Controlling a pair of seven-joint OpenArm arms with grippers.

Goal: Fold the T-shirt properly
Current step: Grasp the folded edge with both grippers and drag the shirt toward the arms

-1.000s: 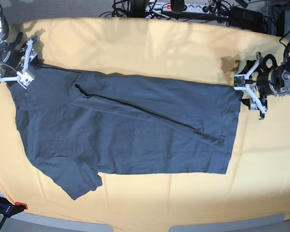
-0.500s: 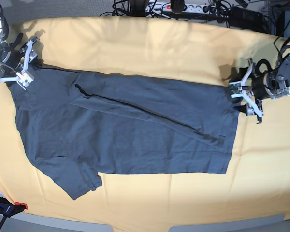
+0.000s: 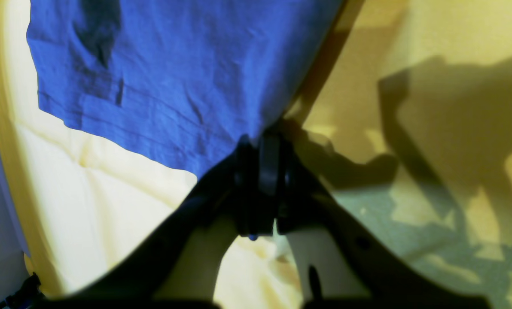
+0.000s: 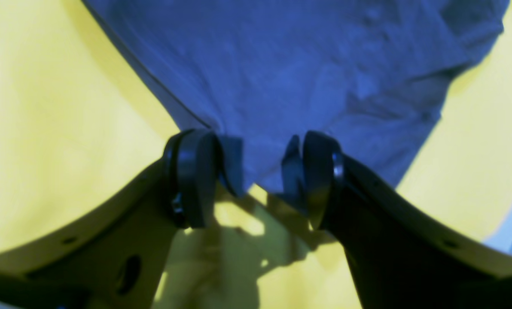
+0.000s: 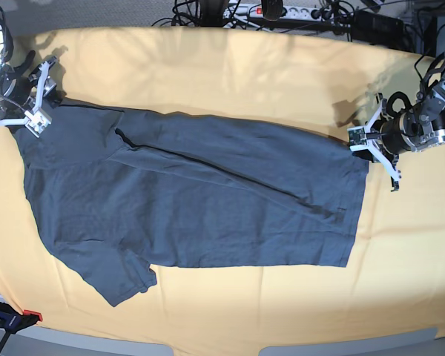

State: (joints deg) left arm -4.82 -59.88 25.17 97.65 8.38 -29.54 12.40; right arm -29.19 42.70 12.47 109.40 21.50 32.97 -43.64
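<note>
The dark slate-grey T-shirt point(image 5: 193, 193) lies spread flat on the yellow tablecloth point(image 5: 245, 67), with its sleeve end at the left and its hem at the right. My left gripper point(image 5: 367, 142) is at the hem's far right corner. In the left wrist view the gripper point(image 3: 262, 171) is shut, with the shirt point(image 3: 174, 64) corner pinched at its tips. My right gripper point(image 5: 31, 111) is at the shirt's far left corner. In the right wrist view the gripper point(image 4: 256, 176) is open, and the shirt point(image 4: 303, 64) corner lies between its fingers point(image 4: 191, 176).
Cables and a power strip point(image 5: 282, 11) lie beyond the table's far edge. A red and black clamp point(image 5: 15, 320) sits at the front left corner. Yellow cloth shows all around the shirt, widest at the far side and the front.
My left gripper has moved in toward the hem corner and closed on it. The right gripper and the shirt have barely moved.
</note>
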